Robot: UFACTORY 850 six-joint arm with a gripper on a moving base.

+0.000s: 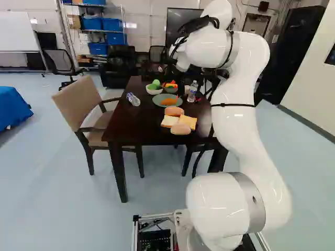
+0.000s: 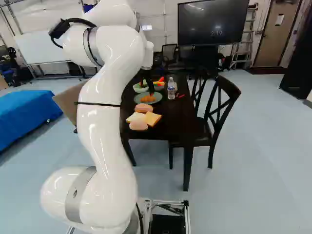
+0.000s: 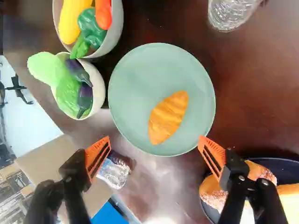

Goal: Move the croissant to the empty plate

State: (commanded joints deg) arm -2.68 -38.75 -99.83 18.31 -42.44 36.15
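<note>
Sitting on the green plate point(image 3: 140, 70) is one croissant point(image 3: 168, 116), golden orange, fat in the middle and pointy at both ends, with stripes across its top. It is a bit off the plate's middle, and some of the plate shows all around it. The gripper point(image 2: 148, 88) is over the green plate, and its jaws are wide apart, with the croissant ahead of the space between them.

Two bowls are near the green plate, on its far side from the arm's base. One bowl point(image 3: 99, 86), just beside the plate, has lettuce point(image 3: 44, 67) and two eggplants point(image 3: 85, 97). The other bowl point(image 3: 119, 28) has yellow, orange and green veggies.

There are two water bottles, one on each side of the green plate. One bottle stands up point(image 2: 171, 88), close by, and the other lies down point(image 1: 133, 99). Some little red things point(image 2: 181, 95) are past the bottle that stands.

On the base's side of the green plate there are two buns point(image 1: 181, 128) and two slices of bread point(image 1: 188, 122), one pale and one more yellow. A dark plate point(image 3: 287, 172) near the green plate has bread on it, so that bread takes up room there.

All this is on one brown table point(image 1: 149, 123). Farther out from the green plate, there is a tan chair point(image 1: 78, 102) on one side and two dark wooden chairs point(image 2: 222, 122) on the other.
</note>
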